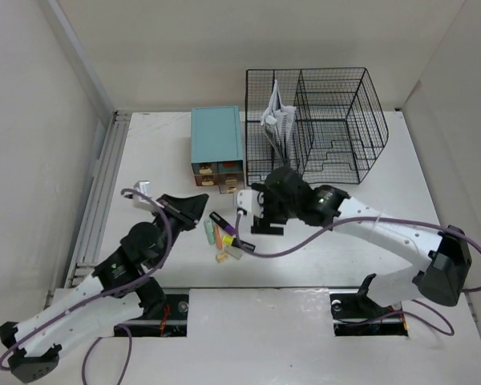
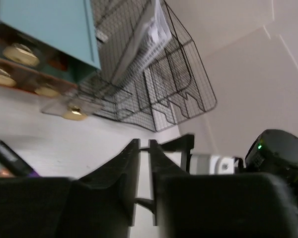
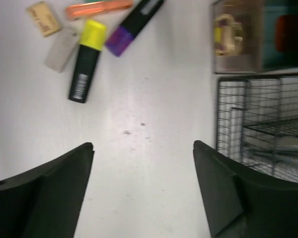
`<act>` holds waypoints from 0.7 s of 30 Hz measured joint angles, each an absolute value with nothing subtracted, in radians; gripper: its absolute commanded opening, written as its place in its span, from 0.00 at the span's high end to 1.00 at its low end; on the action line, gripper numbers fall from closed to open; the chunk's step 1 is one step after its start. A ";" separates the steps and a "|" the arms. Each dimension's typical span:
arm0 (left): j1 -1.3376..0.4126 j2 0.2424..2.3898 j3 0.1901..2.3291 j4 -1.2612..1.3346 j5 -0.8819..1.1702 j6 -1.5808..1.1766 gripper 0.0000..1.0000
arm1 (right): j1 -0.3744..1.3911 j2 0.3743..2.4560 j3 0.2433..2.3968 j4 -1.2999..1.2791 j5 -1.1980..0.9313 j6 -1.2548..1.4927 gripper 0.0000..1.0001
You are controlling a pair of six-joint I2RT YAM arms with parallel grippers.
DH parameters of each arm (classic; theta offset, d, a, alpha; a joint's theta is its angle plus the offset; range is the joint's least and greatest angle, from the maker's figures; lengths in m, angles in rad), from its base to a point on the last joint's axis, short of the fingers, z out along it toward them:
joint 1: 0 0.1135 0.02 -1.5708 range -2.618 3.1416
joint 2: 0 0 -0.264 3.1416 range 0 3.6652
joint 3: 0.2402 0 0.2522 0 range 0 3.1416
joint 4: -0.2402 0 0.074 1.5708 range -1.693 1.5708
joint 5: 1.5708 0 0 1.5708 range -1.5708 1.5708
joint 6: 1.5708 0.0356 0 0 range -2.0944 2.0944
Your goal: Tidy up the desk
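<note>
The white desk (image 1: pixel 160 152) carries a cluster of markers (image 1: pixel 223 234) and small erasers near its middle front. My left gripper (image 1: pixel 194 204) is shut and empty, just left of the cluster; in the left wrist view its fingers (image 2: pixel 144 144) are nearly pressed together above the desk. My right gripper (image 1: pixel 260 218) is open and empty over bare desk (image 3: pixel 143 146), right of the cluster. The right wrist view shows a yellow-capped black marker (image 3: pixel 85 67), a purple-capped marker (image 3: pixel 134 25), an orange marker (image 3: pixel 97 7), a tan eraser (image 3: pixel 43 18) and a grey eraser (image 3: pixel 61 48).
A teal drawer box (image 1: pixel 216 140) stands at the back centre with a small drawer (image 1: pixel 228 186) pulled out, holding something gold (image 3: pixel 226 32). A black wire rack (image 1: pixel 321 120) with papers (image 1: pixel 276 116) stands to its right. A metal rail (image 1: pixel 96 200) runs along the left edge.
</note>
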State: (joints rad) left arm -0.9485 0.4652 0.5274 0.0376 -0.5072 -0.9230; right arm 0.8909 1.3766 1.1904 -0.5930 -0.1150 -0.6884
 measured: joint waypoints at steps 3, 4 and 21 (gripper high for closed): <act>-0.949 0.379 0.587 -0.088 -0.576 -0.866 0.56 | 0.953 1.421 1.172 -0.603 -0.108 -0.684 0.65; -0.949 0.366 0.609 -0.123 -0.593 -0.850 0.46 | 0.950 1.454 1.195 -0.614 -0.122 -0.665 0.76; -0.949 0.103 0.629 -0.354 -0.716 -0.816 0.01 | 0.955 1.845 1.332 -0.610 -0.350 -0.466 0.57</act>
